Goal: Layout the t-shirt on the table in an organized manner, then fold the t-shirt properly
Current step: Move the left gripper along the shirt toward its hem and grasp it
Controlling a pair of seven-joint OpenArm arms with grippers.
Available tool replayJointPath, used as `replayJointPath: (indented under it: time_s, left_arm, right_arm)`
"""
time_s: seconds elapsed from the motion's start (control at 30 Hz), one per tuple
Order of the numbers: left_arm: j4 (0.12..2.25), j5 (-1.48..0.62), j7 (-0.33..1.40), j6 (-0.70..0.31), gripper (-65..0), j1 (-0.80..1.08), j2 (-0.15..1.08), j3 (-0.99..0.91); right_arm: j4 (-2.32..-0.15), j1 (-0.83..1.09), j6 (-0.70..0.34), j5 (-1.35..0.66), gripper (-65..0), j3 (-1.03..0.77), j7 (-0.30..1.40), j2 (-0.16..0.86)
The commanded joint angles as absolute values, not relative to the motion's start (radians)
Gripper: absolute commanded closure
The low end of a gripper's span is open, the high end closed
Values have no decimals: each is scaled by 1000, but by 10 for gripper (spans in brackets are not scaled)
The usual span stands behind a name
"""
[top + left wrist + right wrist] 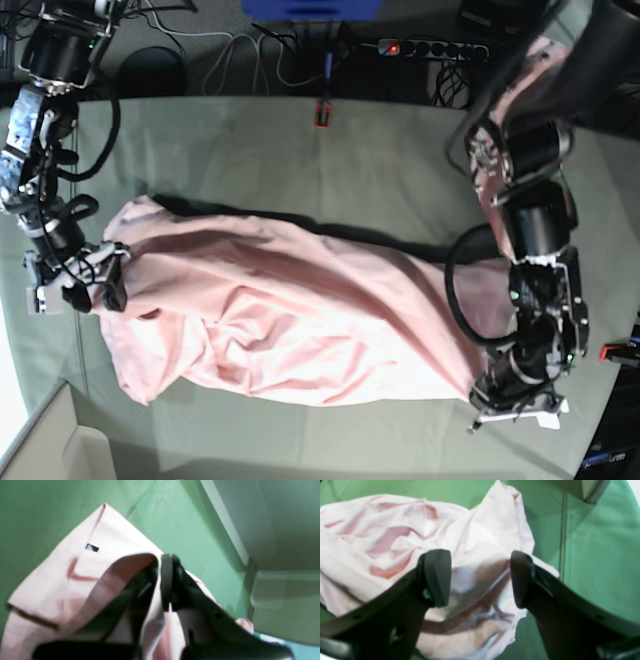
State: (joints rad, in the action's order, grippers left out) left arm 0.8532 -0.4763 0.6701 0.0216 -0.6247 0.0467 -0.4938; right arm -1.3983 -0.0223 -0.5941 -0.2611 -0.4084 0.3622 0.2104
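One t-shirt (300, 320) lies on the table (380, 160), a single rumpled pink band whose long axis runs across the base view from my right arm's side to my left arm's side, bunched and creased rather than spread, with no lettering showing. At its end on the base view's right, my left gripper (165, 580) is clenched on the t-shirt: in the left wrist view the black jaws stand pressed together with a fold of pink fabric looped over and between them, and a seamed corner of the cloth hangs beyond toward the green surface. At the opposite end, my right gripper (480, 580) hovers just over the crumpled heap with its jaws spread wide and nothing between the pads (437, 577); the cloth lies directly below and ahead of it, so it is the nearer arm for that end. I judge that the coming move turns on this: one end is pinched, the other is free, and the shirt's length lies along the line between my two grippers, so the right one would need to drop straight onto the fabric beneath it before any stretching flat can work. Counting: one t-shirt, one table, two grippers, one red clamp (321, 115) at the far edge and another (612, 352) at the edge beside my left arm.
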Motion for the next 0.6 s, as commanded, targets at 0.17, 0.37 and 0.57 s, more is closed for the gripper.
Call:
replayJointPath:
  time_s: [0.17,0.37,0.57]
  left_arm:
    - [789,-492,656,13,-299,-648,97,-358]
    - [957,-498,653,10,-415,-513,119,-361]
    - [1224,-498,650,12,-415,-266,156,-390]
  right_arm:
    - [-1419,-38,-596,-277,-373,-412,337,225]
    - [-1419,-38,-596,-277,-373,-412,337,220]
    - [-1415,-36,-596,-278,-373,-412,337,219]
